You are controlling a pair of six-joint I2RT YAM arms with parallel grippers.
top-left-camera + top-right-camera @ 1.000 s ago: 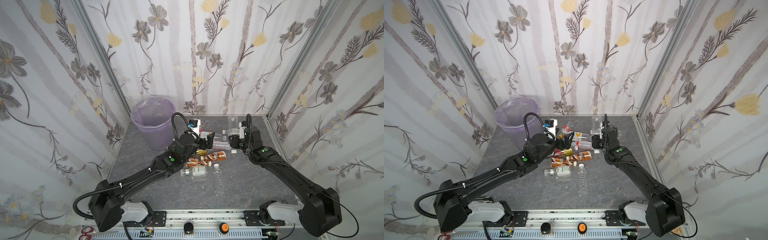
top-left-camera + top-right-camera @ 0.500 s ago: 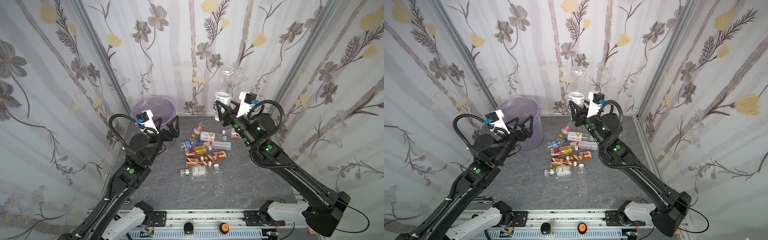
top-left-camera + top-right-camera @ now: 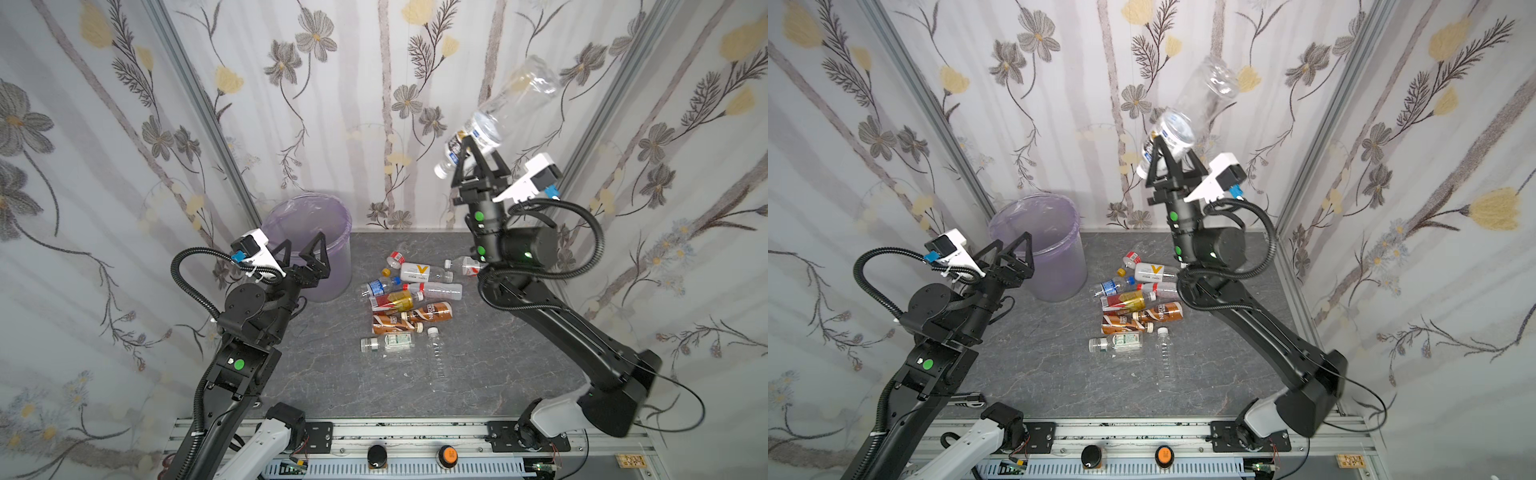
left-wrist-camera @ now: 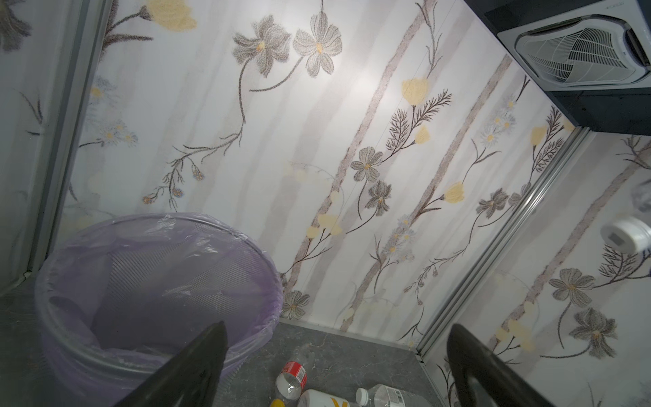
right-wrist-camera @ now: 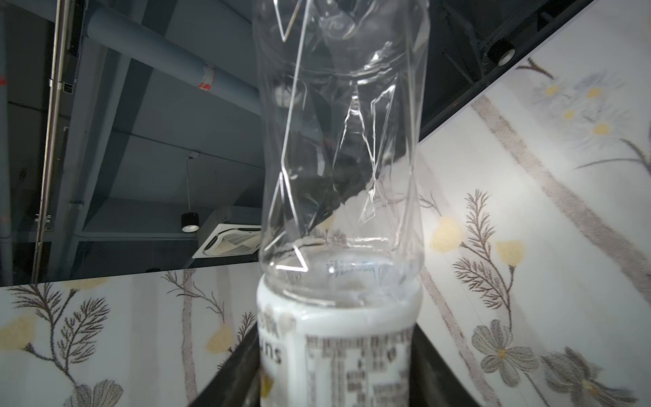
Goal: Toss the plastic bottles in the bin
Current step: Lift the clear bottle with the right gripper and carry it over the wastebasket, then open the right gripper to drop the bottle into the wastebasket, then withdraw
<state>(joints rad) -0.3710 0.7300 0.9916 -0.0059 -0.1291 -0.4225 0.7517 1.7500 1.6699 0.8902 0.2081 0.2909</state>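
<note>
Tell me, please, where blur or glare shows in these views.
In both top views the clear bottle is motion-blurred, its far end fading into the back wall; in the right wrist view its creases glint while its label is soft; in the left wrist view glare whitens that wall.

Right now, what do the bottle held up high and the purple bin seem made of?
The held bottle: thin clear glossy plastic, probably; its see-through wall shows sharp creases, with a white printed label. The bin: translucent pale purple plastic, apparently mesh-textured, lined with a thin crinkly clear bag.
</note>
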